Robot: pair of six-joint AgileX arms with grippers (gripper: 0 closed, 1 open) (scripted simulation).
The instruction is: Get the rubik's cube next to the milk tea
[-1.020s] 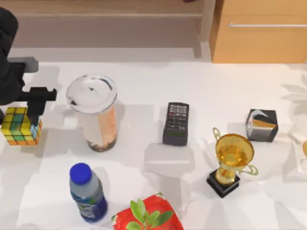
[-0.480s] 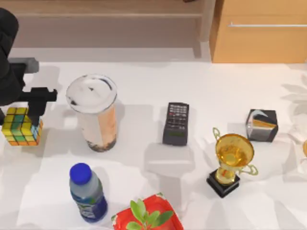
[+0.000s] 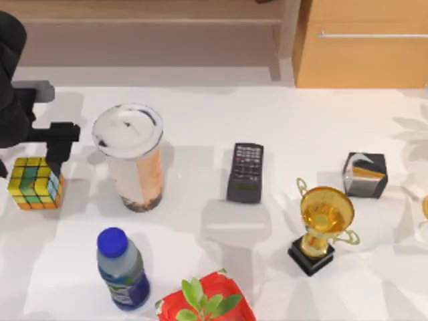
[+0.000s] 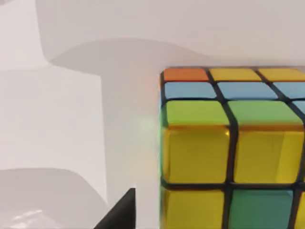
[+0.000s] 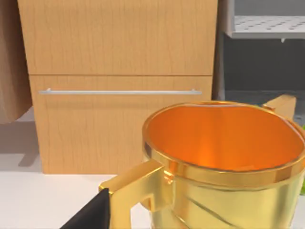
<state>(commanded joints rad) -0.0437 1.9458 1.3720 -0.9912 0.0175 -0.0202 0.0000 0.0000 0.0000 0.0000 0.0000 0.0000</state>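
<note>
The rubik's cube (image 3: pixel 35 182) rests on the white table at the far left, to the left of the milk tea (image 3: pixel 134 160), with a gap of bare table between them. My left gripper (image 3: pixel 30 164) hangs over the cube's far edge and is open; its right finger (image 3: pixel 59 144) stands just off the cube's right corner. In the left wrist view the cube (image 4: pixel 233 152) looms close, and a black fingertip (image 4: pixel 119 214) stands apart from its yellow face. The right wrist view shows a dark fingertip (image 5: pixel 90 214) of my right gripper beside the gold trophy.
A black remote (image 3: pixel 246 172) lies mid-table. A gold trophy (image 3: pixel 324 224) and a black-and-orange box (image 3: pixel 365 174) stand at the right. A blue-capped bottle (image 3: pixel 122 269) and a red pot with a plant (image 3: pixel 206 301) stand at the front. A wooden cabinet (image 3: pixel 361 43) stands behind.
The cube has shifted a little right and toward the front and now sits on the table. The left gripper's finger has come off the cube, moving right and up.
</note>
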